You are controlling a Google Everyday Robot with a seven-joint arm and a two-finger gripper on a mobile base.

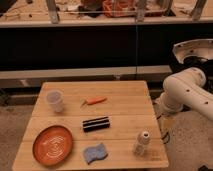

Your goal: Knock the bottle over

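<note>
A light wooden square surface (125,97) stands on a speckled floor in front of a long dark counter. The small, narrow, whitish-clear plastic bottle with a white ribbed cap (142,142) stands upright near the front right corner of the surface, close to both the right edge and the front edge, with nothing touching it.

The robot's white, rounded arm (187,92) reaches in from the right side and bends downward beside the surface. Its pincer (164,131) hangs at the end of the arm, just off the right edge of the surface, to the right of the bottle and slightly behind it, apart from the bottle. Whether the pincer is released or clenched cannot be told from this view; it grasps nothing that can be seen.

A wide clear plastic cup (55,100) stands upright near the back left of the surface. A small orange, carrot-shaped object (95,100) lies to the right of the cup, near the middle of the back half. A black rectangular block with pale stripes (96,123) lies near the centre. A round orange-red plate with a pale pattern (52,145) sits at the front left, and a crumpled blue cloth-like piece (95,152) lies just to its right, well left of the bottle.
</note>
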